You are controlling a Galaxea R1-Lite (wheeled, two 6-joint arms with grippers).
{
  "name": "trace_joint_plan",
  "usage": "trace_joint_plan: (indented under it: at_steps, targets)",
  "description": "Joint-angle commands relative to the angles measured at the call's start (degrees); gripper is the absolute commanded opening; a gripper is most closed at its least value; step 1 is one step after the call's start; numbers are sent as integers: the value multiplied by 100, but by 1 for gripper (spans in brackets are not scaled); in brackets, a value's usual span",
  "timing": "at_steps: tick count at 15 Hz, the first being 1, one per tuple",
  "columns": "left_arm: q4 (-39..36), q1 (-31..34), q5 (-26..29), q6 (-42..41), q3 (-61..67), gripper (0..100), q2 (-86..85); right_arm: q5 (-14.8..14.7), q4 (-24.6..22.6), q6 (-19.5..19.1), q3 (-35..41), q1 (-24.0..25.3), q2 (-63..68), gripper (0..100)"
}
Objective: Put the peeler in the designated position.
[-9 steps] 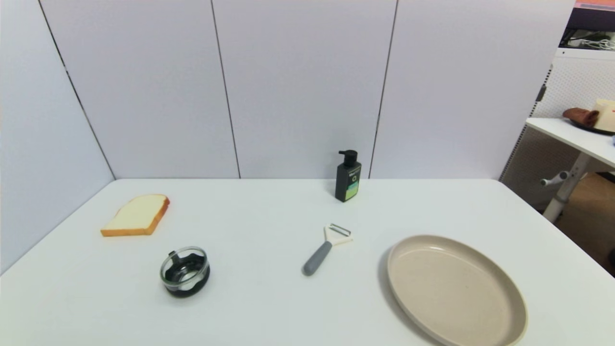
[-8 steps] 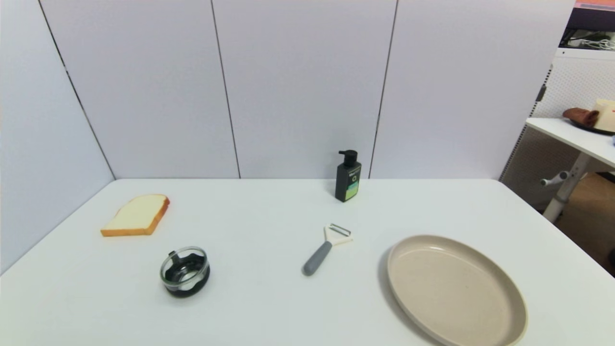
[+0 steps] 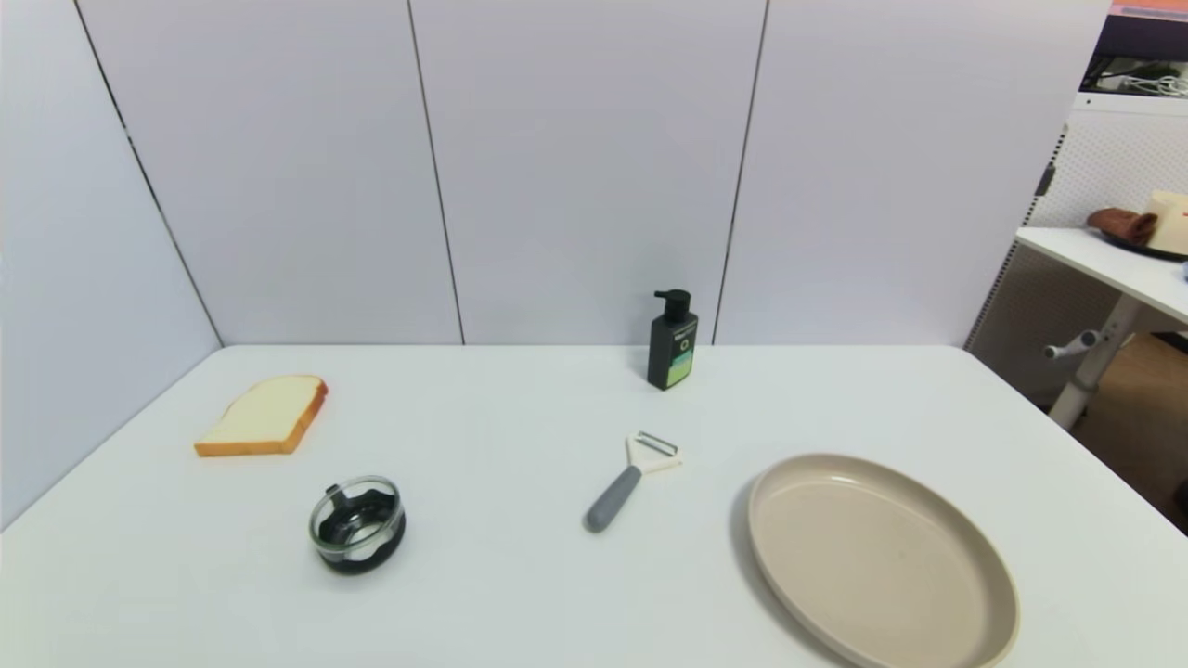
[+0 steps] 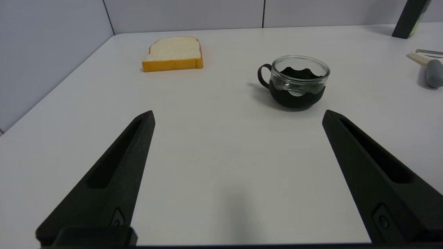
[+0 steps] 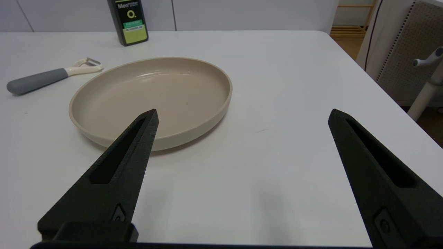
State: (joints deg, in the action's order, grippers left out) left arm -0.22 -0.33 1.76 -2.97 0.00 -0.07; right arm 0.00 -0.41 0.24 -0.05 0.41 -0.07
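Observation:
The peeler [image 3: 629, 477] lies flat near the middle of the white table, grey handle toward me, cream forked head and metal blade pointing away; it also shows in the right wrist view [image 5: 52, 76] and at the edge of the left wrist view [image 4: 429, 65]. Neither arm appears in the head view. My left gripper [image 4: 238, 116] hovers open over bare table, short of the glass cup. My right gripper [image 5: 242, 114] is open and empty over the near side of the table, beside the plate. The designated position is unmarked white tabletop.
A large beige plate [image 3: 937, 608] sits right of the peeler. A glass cup with a black base [image 3: 357, 524] and a bread slice [image 3: 264, 416] are on the left. A dark pump bottle [image 3: 672, 341] stands at the back wall. The table edge runs along the right [image 5: 349, 52].

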Motion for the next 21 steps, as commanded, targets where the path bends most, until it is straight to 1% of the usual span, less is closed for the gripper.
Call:
trace_joint_plan:
  at_steps: [1, 6, 7, 9, 11, 13, 14, 15, 17, 19, 21]
  targets:
    - [-4, -2, 0, -1, 0, 100, 7, 0, -2, 2, -4, 2, -1, 100]
    - [22, 7, 9, -63, 0, 100, 69, 0, -2, 2, 5, 2, -1, 100]
    - [-40, 15, -9, -89, -18, 100, 464, 0, -2, 2, -4, 2, -1, 100]
    - [-294, -29, 114, -458, -606, 100, 1607, 0, -2, 2, -4, 2, -1, 100]
    - [-119, -204, 150, -959, -1793, 100, 2723, 0, -2, 2, -4, 2, -1, 100]
    - [374, -363, 246, -1425, -3322, 100, 3751, 0, -2, 2, -4, 2, -1, 100]
    - [734, -494, 334, -1636, -4359, 100, 4411, 0, -2, 2, -4, 2, -1, 100]
    - [989, -758, 343, -1663, -5168, 100, 4912, 0, -2, 2, -4, 2, -1, 100]
    - [1701, -1496, 281, -1627, -6609, 100, 5773, 0, -2, 2, -4, 2, -1, 100]
    - [2483, -2094, 229, -1601, -7646, 100, 6476, 0, -2, 2, 5, 2, -1, 100]
    - [2843, -2920, 220, -1601, -8517, 100, 7311, 0, -2, 2, 5, 2, -1, 100]
